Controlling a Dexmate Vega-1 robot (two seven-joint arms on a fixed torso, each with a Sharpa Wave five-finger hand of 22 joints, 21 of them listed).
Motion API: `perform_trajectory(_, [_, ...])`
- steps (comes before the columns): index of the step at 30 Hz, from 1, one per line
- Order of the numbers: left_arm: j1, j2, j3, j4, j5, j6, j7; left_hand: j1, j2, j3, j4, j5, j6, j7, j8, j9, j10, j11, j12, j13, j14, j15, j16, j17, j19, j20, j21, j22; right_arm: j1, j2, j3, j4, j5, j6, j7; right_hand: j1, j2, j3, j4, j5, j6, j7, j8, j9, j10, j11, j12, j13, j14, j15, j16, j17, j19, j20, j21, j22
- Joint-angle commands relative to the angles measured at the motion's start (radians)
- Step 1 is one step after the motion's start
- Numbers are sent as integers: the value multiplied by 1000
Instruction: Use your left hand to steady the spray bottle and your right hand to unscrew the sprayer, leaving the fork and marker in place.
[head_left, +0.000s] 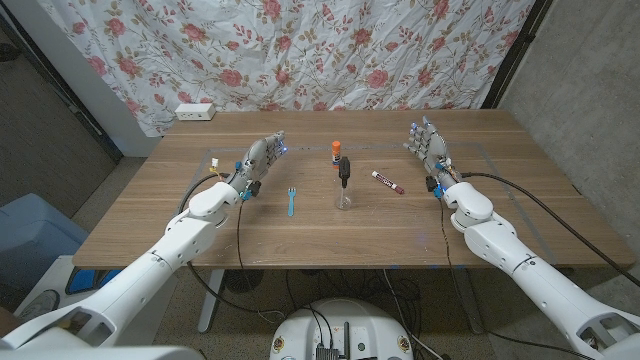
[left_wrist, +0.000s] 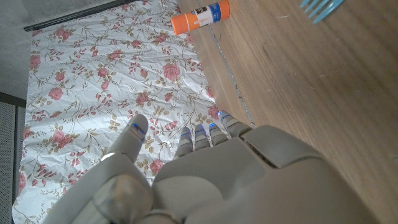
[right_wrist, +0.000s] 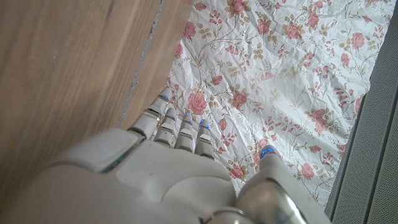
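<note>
Head view, spray bottle (head_left: 343, 184) body barely discernible, marker (head_left: 387, 181) label illegible.

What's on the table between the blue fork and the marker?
The spray bottle stands between the fork and the marker, as the head view shows. Just behind the bottle stands an orange-capped glue stick.

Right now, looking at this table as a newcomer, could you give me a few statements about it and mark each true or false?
1. The spray bottle stands upright between the two hands. True.
2. The left hand grips the bottle. False: it holds nothing.
3. The blue fork lies on the left hand's side of the bottle. True.
4. The marker is in the right hand. False: it lies on the table.
</note>
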Motion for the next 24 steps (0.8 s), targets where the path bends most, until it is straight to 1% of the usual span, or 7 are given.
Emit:
perform_trajectory(1, [41, 54, -7, -75, -12, 39, -12, 26, -7, 2, -27, -1, 10, -6, 6, 4, 8, -9, 5, 4, 4, -13, 4, 2, 7, -20, 1, 2, -15, -14, 11, -5, 12, 7, 20, 2, 13, 8, 0, 7, 10, 2, 8, 4, 8, 3, 6, 2, 8, -3, 5, 0, 3, -6, 4, 2])
perform_trajectory(8, [43, 79, 0, -94, -14, 52, -47, 48, -20, 3, -58, 0, 18, -18, 11, 5, 17, -23, 7, 4, 12, -22, 6, 3, 9, -26, 1, 2, -20, -19, 17, 2, 16, 21, 31, 2, 14, 9, -1, 8, 10, 1, 7, 4, 8, 4, 5, 2, 8, -4, 6, -3, 3, -7, 4, 2])
perform_trajectory(13, [33, 82, 11, -71, -5, 27, -88, 66, -32, 4, -74, 0, 32, -30, 16, 5, 25, -33, 8, 5, 21, -28, 8, 3, 13, -30, 1, 2, -11, -15, 17, 26, 23, 31, 49, 2, 15, 10, -2, 8, 11, 0, 8, 4, 8, 3, 5, 2, 8, -4, 6, -5, 3, -8, 4, 2])
perform_trajectory(21, [62, 123, 6, -111, -1, 40, -96, 86, -49, 3, -83, 1, 52, -43, 23, 5, 42, -43, 11, 5, 31, -40, 8, 3, 23, -33, 3, 1, 11, 1, 6, 63, 19, 51, 70, 4, 17, 12, -4, 8, 11, 0, 7, 4, 8, 4, 5, 1, 8, -5, 6, -8, 4, -8, 4, 2])
perform_trajectory(22, [67, 131, 4, -120, -1, 47, -93, 91, -54, 4, -83, 1, 55, -48, 24, 6, 47, -49, 12, 5, 32, -41, 8, 3, 25, -33, 3, 1, 13, 2, 5, 67, 19, 52, 71, 4, 17, 13, -4, 8, 11, 1, 7, 4, 8, 4, 5, 1, 8, -5, 6, -8, 4, -8, 4, 2])
perform_trajectory(23, [72, 137, 2, -127, -1, 50, -91, 100, -60, 4, -84, 2, 62, -65, 25, 6, 49, -50, 11, 5, 36, -43, 9, 3, 27, -33, 2, 1, 15, 3, 4, 69, 18, 52, 71, 4, 18, 13, -4, 9, 11, 0, 7, 4, 8, 3, 5, 1, 7, -5, 5, -8, 4, -9, 4, 2])
perform_trajectory(24, [77, 139, 0, -131, -1, 48, -88, 116, -70, 5, -85, 3, 72, -94, 27, 6, 53, -51, 11, 5, 42, -46, 9, 3, 31, -34, 2, 1, 17, 4, 3, 71, 18, 51, 71, 4, 18, 13, -5, 9, 11, 0, 7, 4, 8, 3, 5, 1, 7, -6, 5, -9, 4, -9, 4, 2])
